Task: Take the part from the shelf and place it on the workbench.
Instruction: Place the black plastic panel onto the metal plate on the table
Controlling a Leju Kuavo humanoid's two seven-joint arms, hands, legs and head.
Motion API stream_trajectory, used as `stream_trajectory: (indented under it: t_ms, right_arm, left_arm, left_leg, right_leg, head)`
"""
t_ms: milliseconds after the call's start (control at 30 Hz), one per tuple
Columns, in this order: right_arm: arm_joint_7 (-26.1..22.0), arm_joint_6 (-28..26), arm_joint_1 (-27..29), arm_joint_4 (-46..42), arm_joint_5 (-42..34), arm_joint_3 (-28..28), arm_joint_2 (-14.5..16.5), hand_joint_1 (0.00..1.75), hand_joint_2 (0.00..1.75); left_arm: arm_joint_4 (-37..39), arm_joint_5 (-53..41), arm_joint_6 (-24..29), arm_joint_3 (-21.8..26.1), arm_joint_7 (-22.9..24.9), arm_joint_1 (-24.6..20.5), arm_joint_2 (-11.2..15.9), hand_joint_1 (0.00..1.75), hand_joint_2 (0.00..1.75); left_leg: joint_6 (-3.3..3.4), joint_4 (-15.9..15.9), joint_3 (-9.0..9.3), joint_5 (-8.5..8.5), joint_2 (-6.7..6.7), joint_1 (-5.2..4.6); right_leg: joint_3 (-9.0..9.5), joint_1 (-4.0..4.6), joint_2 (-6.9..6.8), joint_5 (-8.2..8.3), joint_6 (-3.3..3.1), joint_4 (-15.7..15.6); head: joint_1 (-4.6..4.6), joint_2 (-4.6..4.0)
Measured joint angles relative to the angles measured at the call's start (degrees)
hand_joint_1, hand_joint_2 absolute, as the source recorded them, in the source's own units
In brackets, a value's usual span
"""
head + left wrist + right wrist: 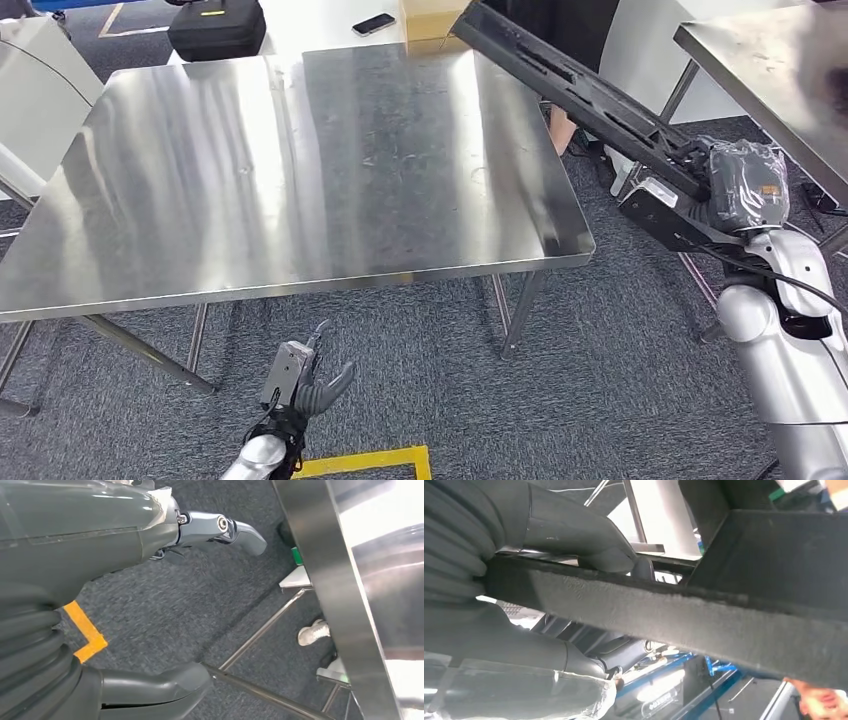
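The part (575, 85), a long black moulded strip, is held near its lower end by the right hand (735, 185), whose fingers are closed around it; it is carried in the air, slanting up and away over the right edge of the worktop (300, 180) without touching it. In the right wrist view the part (674, 612) is seen clamped between thumb and fingers. The taking from the shelf is judged done; the lowering onto the steel surface and the release are judged still to be made. The left hand (305, 385) is held low in front of the worktop, fingers apart, with nothing in it
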Motion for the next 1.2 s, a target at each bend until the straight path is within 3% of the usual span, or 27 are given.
stream_trajectory:
  t_ms: [67,100,133,200,233,300,333,400,467,567,600,633,667,700,733,767,800,867,967,1200]
  right_arm:
    - [0.0,0.1,0.7,-0.4,0.0,-0.4,0.0,1.75,1.75]
    - [0.0,0.2,1.1,-0.5,0.0,-0.6,-0.1,1.75,1.75]
    - [0.0,0.3,1.5,-0.6,0.0,-0.8,-0.1,1.75,1.75]
    - [-0.1,0.9,1.8,-0.9,0.0,-1.2,-0.3,1.75,1.75]
    - [-0.1,1.3,1.7,-0.9,-0.1,-1.3,-0.5,1.75,1.75]
    - [-0.2,2.1,1.2,-0.9,-0.3,-1.5,-0.8,1.75,1.75]
    - [-0.2,2.4,1.0,-0.8,-0.4,-1.6,-1.0,1.75,1.75]
    - [-0.2,2.7,0.7,-0.8,-0.4,-1.9,-1.5,1.75,1.75]
    - [-0.2,2.9,-0.4,-0.4,-0.4,-2.0,-1.9,1.75,1.75]
    - [0.1,3.9,-3.2,0.9,-0.2,-1.7,-2.4,1.75,1.75]
    - [0.3,4.3,-4.0,1.6,0.0,-1.4,-2.6,1.75,1.75]
    - [0.5,4.5,-4.7,2.1,0.2,-1.2,-2.8,1.75,1.75]
    - [0.7,4.8,-5.6,2.7,0.4,-1.0,-3.1,1.75,1.75]
    - [0.8,5.0,-6.4,3.3,0.4,-0.7,-3.3,1.75,1.75]
    - [0.9,5.2,-7.3,3.8,0.5,-0.5,-3.5,1.75,1.75]
    - [1.0,5.4,-8.1,4.3,0.5,-0.3,-3.7,1.75,1.75]
    - [1.0,5.5,-8.7,4.7,0.4,-0.1,-3.8,1.75,1.75]
    - [1.1,5.6,-9.3,5.3,0.4,0.3,-4.0,1.75,1.75]
    - [1.2,5.6,-9.6,5.8,0.3,0.9,-4.3,1.75,1.75]
    - [1.0,5.1,-8.9,6.5,-1.0,1.6,-5.4,1.75,1.75]
  left_arm:
    - [0.0,0.0,0.0,-0.3,0.2,0.3,0.0,0.0,1.75]
    - [0.0,0.0,0.0,-0.4,0.3,0.4,0.0,0.0,1.75]
    - [0.0,0.0,0.1,-0.5,0.5,0.5,0.0,0.0,1.75]
    - [0.0,0.0,0.1,-0.6,0.8,0.5,0.1,0.0,1.75]
    - [0.0,0.0,0.1,-0.7,0.9,0.5,0.1,0.0,1.75]
    - [0.0,0.1,0.1,-0.7,1.0,0.4,0.2,0.0,1.75]
    - [0.0,0.1,0.1,-0.8,1.0,0.3,0.2,0.0,1.75]
    - [0.0,0.3,0.2,-0.8,1.0,0.2,0.1,0.0,1.75]
    - [-0.1,0.6,0.2,-0.9,1.0,0.0,0.0,0.0,1.75]
    - [0.0,1.1,0.1,-1.1,1.1,0.0,-0.1,0.0,1.75]
    - [0.1,1.2,0.2,-1.2,1.1,0.1,-0.1,0.0,1.75]
    - [0.1,1.4,0.2,-1.2,1.1,0.1,-0.1,0.0,1.75]
    - [0.2,1.6,0.3,-1.2,1.0,0.1,-0.1,0.0,1.75]
    - [0.2,1.9,0.4,-1.2,0.7,0.0,-0.1,0.0,1.75]
    - [0.2,2.3,0.6,-1.2,0.3,-0.1,-0.2,0.0,1.75]
    - [0.2,2.6,0.7,-1.2,-0.2,-0.2,-0.2,0.0,1.75]
    - [0.2,2.9,0.8,-1.2,-0.6,-0.3,-0.2,0.0,1.75]
    - [0.2,3.2,0.8,-1.2,-1.1,-0.5,-0.2,0.0,1.75]
    - [0.2,3.7,1.7,-1.2,-1.1,-0.7,-0.2,0.0,1.75]
    - [2.8,4.3,11.2,1.2,-0.4,-1.1,0.7,0.0,1.75]
  left_leg:
    - [0.78,7.8,-5.5,-1.54,-0.33,-0.62]
    - [1.41,9.2,-7.32,-0.73,-0.43,-1.02]
    - [2.27,8.3,-8.03,1.34,-0.55,-1.52]
    - [4.68,1.6,-6.86,7.29,-1.14,-2.79]
    - [5.91,-1.7,-5.7,9.38,-1.41,-3.32]
    - [7.5,-5.6,-4.0,10.41,-1.72,-4.19]
    - [7.72,-6.4,-3.44,10.02,-1.58,-4.42]
    - [7.71,-8.0,-2.14,9.87,-1.45,-4.41]
    - [7.5,-9.1,-0.72,9.89,-1.43,-4.0]
    - [7.07,-9.4,0.06,9.32,-1.3,-3.7]
    - [6.82,-9.4,0.35,9.02,-1.27,-3.58]
    - [6.52,-9.3,0.72,8.73,-1.26,-3.4]
    - [6.18,-9.2,1.15,8.39,-1.28,-3.19]
    - [5.79,-9.1,1.51,8.01,-1.3,-3.04]
    - [5.38,-8.9,1.78,7.64,-1.3,-2.93]
    - [4.98,-8.8,1.84,7.3,-1.3,-2.92]
    - [4.62,-8.7,1.76,7.04,-1.28,-2.98]
    - [4.44,-8.6,1.51,6.69,-1.27,-3.13]
    - [4.84,-8.6,1.61,6.76,-1.23,-3.21]
    - [4.53,-9.5,1.95,6.71,-1.09,-3.18]
  right_leg:
    - [0.69,0.73,0.23,-0.63,-0.87,0.0]
    - [1.14,1.17,0.38,-1.01,-1.28,0.0]
    - [1.71,1.65,0.54,-1.42,-1.59,0.0]
    - [2.95,2.24,0.85,-2.31,-2.0,-0.1]
    - [3.43,2.61,1.04,-2.69,-2.03,-0.2]
    - [3.76,2.52,1.3,-2.98,-1.81,-0.4]
    - [3.82,2.66,1.35,-2.87,-1.46,-0.3]
    - [3.79,2.52,1.03,-2.92,-0.93,0.1]
    - [2.26,2.54,0.44,-4.06,-0.68,3.1]
    - [-3.93,2.07,0.03,-6.74,-0.18,12.6]
    - [-5.42,1.82,-0.06,-6.77,0.27,14.1]
    - [-5.92,1.56,-0.16,-5.92,0.9,13.6]
    - [-5.28,1.29,-0.31,-3.98,1.77,10.8]
    - [-3.88,1.02,-0.56,-1.37,2.69,6.4]
    - [-2.58,0.95,-0.79,0.48,3.11,2.4]
    - [-1.51,1.01,-1.0,1.65,2.92,-0.6]
    - [-0.96,1.18,-1.1,2.22,2.25,-2.1]
    - [-0.68,1.37,-1.07,2.36,0.74,-2.2]
    - [-0.77,1.26,-0.82,2.73,0.52,-2.1]
    - [-0.86,1.39,-0.69,2.41,0.05,-2.1]
  head:
    - [-0.1,0.0]
    - [-0.12,0.0]
    - [-0.13,0.0]
    - [-0.09,0.0]
    - [0.15,0.0]
    - [0.29,0.0]
    - [0.29,0.0]
    - [0.03,0.0]
    - [0.13,0.0]
    - [0.19,0.0]
    - [0.19,0.0]
    - [0.2,0.0]
    - [0.2,0.0]
    - [0.22,0.0]
    - [0.28,0.0]
    - [0.31,0.0]
    - [0.31,0.0]
    - [0.24,0.0]
    - [0.01,0.0]
    - [-0.04,0.0]
